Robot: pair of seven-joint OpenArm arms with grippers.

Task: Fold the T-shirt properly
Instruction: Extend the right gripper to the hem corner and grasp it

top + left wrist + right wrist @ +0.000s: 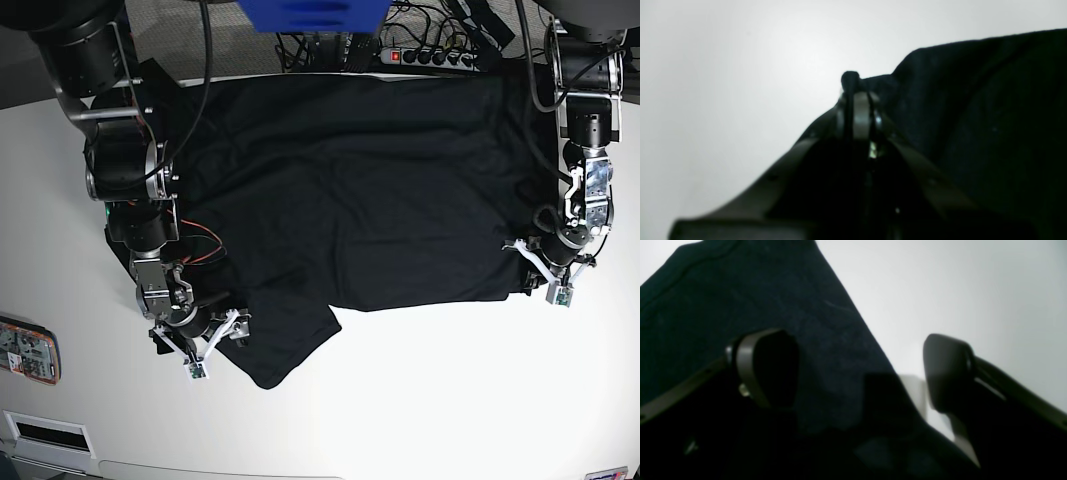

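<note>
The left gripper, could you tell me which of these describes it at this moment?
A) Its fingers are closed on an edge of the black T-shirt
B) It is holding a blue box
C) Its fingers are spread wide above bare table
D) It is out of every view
A: in the left wrist view the left gripper has its fingers pressed together with a dark bit of the T-shirt pinched between them.

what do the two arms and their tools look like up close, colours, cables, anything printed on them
Both arms are bulky black cylindrical joints with black cables looped alongside. The left tool and right tool have pale whitish finger frames with dark rounded pads. Thin red wires show near the right arm's wrist. No printed markings can be made out.
</note>
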